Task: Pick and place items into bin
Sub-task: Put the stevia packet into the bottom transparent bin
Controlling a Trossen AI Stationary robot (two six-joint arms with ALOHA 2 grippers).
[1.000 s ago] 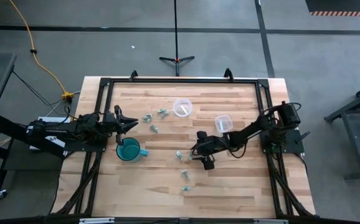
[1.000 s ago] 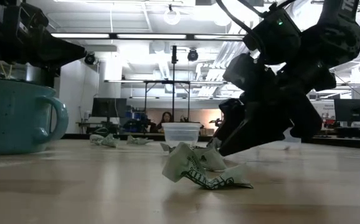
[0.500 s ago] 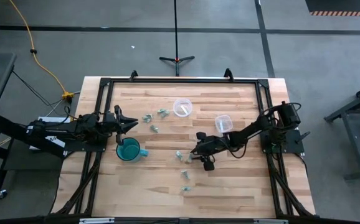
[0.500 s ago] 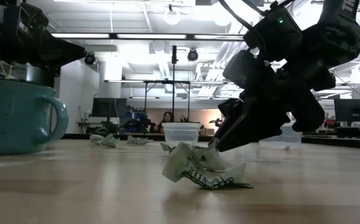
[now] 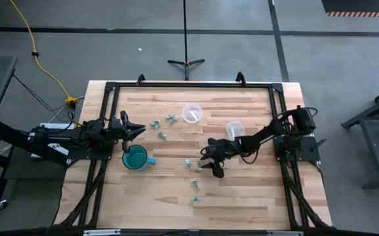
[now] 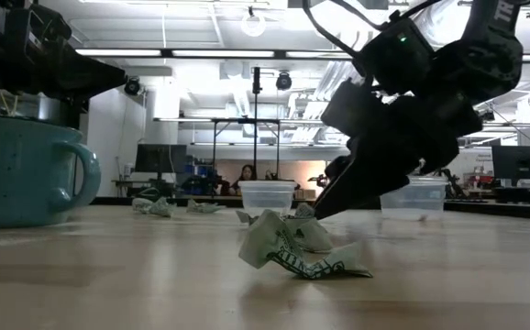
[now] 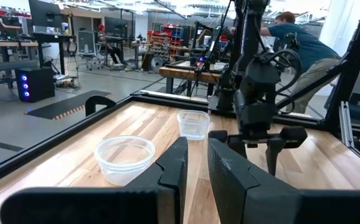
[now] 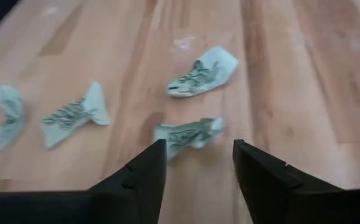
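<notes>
The items are small crumpled pale green-grey pieces scattered on the wooden table point(image 5: 242, 190). One group point(image 5: 163, 124) lies toward the far left and another point(image 5: 193, 174) near the middle. My right gripper point(image 5: 206, 164) is open and low over the middle group. In the right wrist view its fingers point(image 8: 149, 174) stand either side of one piece point(image 8: 189, 134), which lies just ahead of them, untouched. In the low view the fingertips point(image 6: 318, 213) hover just behind the nearest piece point(image 6: 292, 249). My left gripper point(image 5: 137, 132) waits above the teal mug point(image 5: 136, 158), open by a narrow gap point(image 7: 197, 174).
Two clear plastic cups stand on the far half of the table, one round point(image 5: 191, 113) and one squarish point(image 5: 235, 129). The teal mug point(image 6: 17, 170) fills the low view's left. A black frame point(image 5: 189, 85) rims the table. People sit and stand in the room beyond.
My right gripper has risen a little off the table and tipped, while staying over the middle group of pieces. In the low view it now uncovers the squarish clear cup behind it. The pieces have not moved.
</notes>
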